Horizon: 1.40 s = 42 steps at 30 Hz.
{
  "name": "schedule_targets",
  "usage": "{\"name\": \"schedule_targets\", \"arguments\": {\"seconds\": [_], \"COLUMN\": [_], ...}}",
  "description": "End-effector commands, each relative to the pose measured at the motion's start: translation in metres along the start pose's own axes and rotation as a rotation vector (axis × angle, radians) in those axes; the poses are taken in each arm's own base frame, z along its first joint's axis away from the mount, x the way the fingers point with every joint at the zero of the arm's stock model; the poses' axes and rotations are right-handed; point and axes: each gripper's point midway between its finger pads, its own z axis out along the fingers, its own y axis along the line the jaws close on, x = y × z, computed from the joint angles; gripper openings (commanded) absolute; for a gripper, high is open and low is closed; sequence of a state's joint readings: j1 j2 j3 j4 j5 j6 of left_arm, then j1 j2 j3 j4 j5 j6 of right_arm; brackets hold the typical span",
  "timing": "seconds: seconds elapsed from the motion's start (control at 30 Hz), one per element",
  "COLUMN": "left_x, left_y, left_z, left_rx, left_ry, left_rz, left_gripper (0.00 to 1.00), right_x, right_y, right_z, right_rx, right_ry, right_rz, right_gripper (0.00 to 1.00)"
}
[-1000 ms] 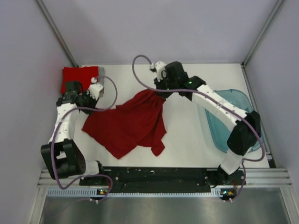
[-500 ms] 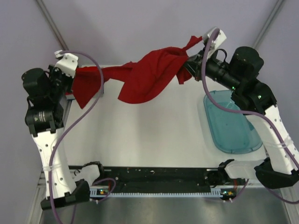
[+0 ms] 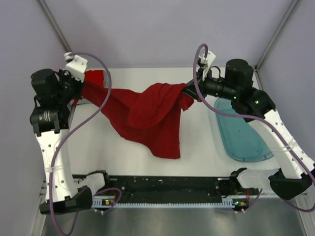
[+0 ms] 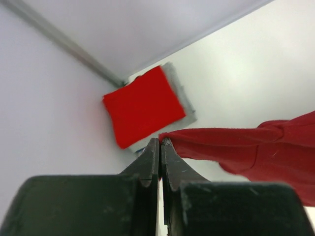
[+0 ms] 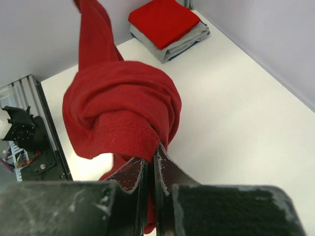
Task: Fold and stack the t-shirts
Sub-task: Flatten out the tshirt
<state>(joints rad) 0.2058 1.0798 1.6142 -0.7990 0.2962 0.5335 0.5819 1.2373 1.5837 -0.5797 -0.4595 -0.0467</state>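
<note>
A dark red t-shirt (image 3: 147,115) hangs stretched between my two grippers above the table, its lower part sagging toward the near side. My left gripper (image 3: 83,84) is shut on one corner of it, seen in the left wrist view (image 4: 160,141) with the cloth (image 4: 246,147) trailing right. My right gripper (image 3: 189,91) is shut on the other bunched end (image 5: 123,113), jaws pinching the hem (image 5: 151,147). A folded brighter red t-shirt (image 4: 142,105) lies on a folded grey t-shirt (image 4: 179,96) at the back left corner; both show in the right wrist view (image 5: 165,19), (image 5: 182,42).
A translucent teal plastic tub (image 3: 241,132) stands on the right side of the white table (image 3: 197,147). Grey walls close in the left, back and right. The black rail with the arm bases (image 3: 162,187) runs along the near edge.
The shirt lay on the table a second ago. Both arms lifted it, pulled it taut in the air, and have now come a little closer together so it sags.
</note>
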Motion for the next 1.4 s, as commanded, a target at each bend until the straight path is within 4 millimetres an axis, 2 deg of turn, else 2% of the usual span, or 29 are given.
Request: {"name": "schedule_targets", "arguments": {"seconds": [0.0, 0.1, 0.2, 0.3, 0.37, 0.4, 0.47, 0.5, 0.57, 0.67, 0.77, 0.8, 0.87, 0.9, 0.93, 1.0, 1.07, 1.17, 1.2, 1.27, 1.37], "left_x": [-0.030, -0.051, -0.071, -0.092, -0.103, -0.102, -0.100, -0.097, -0.081, -0.045, -0.003, 0.014, 0.035, 0.048, 0.059, 0.076, 0.089, 0.100, 0.102, 0.103, 0.102], "left_y": [-0.034, -0.079, -0.118, -0.153, -0.173, -0.186, -0.198, -0.201, -0.197, -0.172, -0.127, -0.105, -0.082, -0.068, -0.063, -0.058, -0.057, -0.066, -0.072, -0.089, -0.124], "left_z": [0.032, 0.063, 0.102, 0.137, 0.158, 0.169, 0.185, 0.191, 0.205, 0.214, 0.212, 0.210, 0.199, 0.193, 0.188, 0.178, 0.168, 0.155, 0.152, 0.142, 0.127], "left_rx": [0.103, 0.190, 0.289, 0.367, 0.418, 0.465, 0.503, 0.508, 0.467, 0.396, 0.314, 0.278, 0.247, 0.220, 0.208, 0.198, 0.202, 0.239, 0.261, 0.339, 0.500], "left_ry": [-0.095, -0.125, -0.148, -0.158, -0.170, -0.167, -0.148, -0.134, -0.084, 0.001, 0.067, 0.086, 0.106, 0.123, 0.140, 0.161, 0.174, 0.178, 0.177, 0.171, 0.161], "left_rz": [0.018, 0.040, 0.000, -0.020, -0.039, -0.057, -0.103, -0.106, -0.091, -0.112, -0.191, -0.217, -0.238, -0.234, -0.225, -0.199, -0.186, -0.176, -0.176, -0.192, -0.227], "left_gripper": [0.00, 0.00, 0.00, 0.00, 0.00, 0.15, 0.73, 0.99, 0.99, 0.99, 0.99, 0.99, 0.99, 0.99, 0.99, 0.99, 0.99, 0.99, 0.99, 0.99, 0.89], "right_x": [-0.060, -0.072, -0.071, -0.053, -0.040, -0.031, -0.007, 0.004, 0.036, 0.077, 0.116, 0.130, 0.150, 0.161, 0.163, 0.165, 0.163, 0.158, 0.150, 0.154, 0.174], "right_y": [0.014, 0.012, 0.008, 0.007, 0.013, 0.014, 0.018, 0.018, 0.018, 0.034, 0.072, 0.090, 0.131, 0.151, 0.176, 0.213, 0.221, 0.193, 0.177, 0.140, 0.079], "right_z": [-0.041, -0.073, -0.103, -0.114, -0.105, -0.096, -0.069, -0.055, -0.012, 0.048, 0.110, 0.129, 0.160, 0.173, 0.180, 0.186, 0.184, 0.169, 0.155, 0.131, 0.089], "right_rx": [0.037, 0.136, 0.235, 0.270, 0.230, 0.210, 0.180, 0.186, 0.178, 0.140, 0.038, -0.013, -0.131, -0.190, -0.270, -0.389, -0.420, -0.305, -0.247, -0.130, 0.049], "right_ry": [-0.190, -0.249, -0.267, -0.228, -0.197, -0.169, -0.089, -0.050, 0.063, 0.186, 0.301, 0.341, 0.401, 0.434, 0.445, 0.456, 0.450, 0.436, 0.417, 0.418, 0.427], "right_rz": [-0.057, -0.066, -0.065, -0.039, 0.011, 0.028, 0.067, 0.079, 0.104, 0.140, 0.114, 0.106, 0.069, 0.046, 0.031, -0.003, -0.014, -0.019, -0.006, 0.063, 0.234], "right_gripper": [0.00, 0.00, 0.00, 0.00, 0.00, 0.00, 0.00, 0.00, 0.00, 0.00, 0.00, 0.06, 0.22, 0.33, 0.40, 0.54, 0.64, 0.75, 0.78, 0.79, 0.75]}}
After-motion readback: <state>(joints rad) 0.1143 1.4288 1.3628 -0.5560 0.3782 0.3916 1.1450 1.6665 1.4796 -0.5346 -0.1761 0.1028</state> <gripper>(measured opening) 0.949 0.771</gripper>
